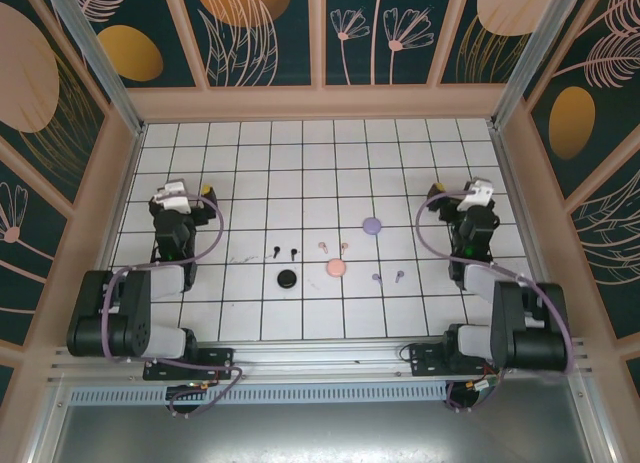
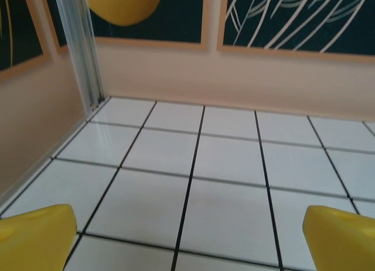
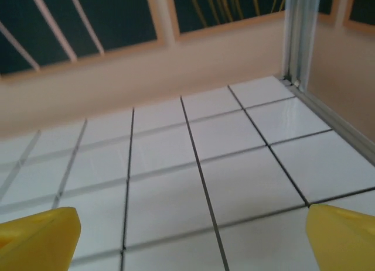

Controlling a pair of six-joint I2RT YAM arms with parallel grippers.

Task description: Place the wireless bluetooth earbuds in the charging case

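Note:
The wireless bluetooth earbuds lie in pairs near the middle of the tiled floor: a black pair, a pink pair and a lilac pair. A round charging case in each colour lies close by: black, pink and lilac. My left gripper is off to the left of them, open and empty. My right gripper is off to the right, also open and empty. In the wrist views the left gripper and the right gripper have only bare tiles between their yellow fingertips.
The white tiled floor is boxed in by peach walls and aluminium corner posts. Both arm bases sit at the near edge, with cables looping beside them.

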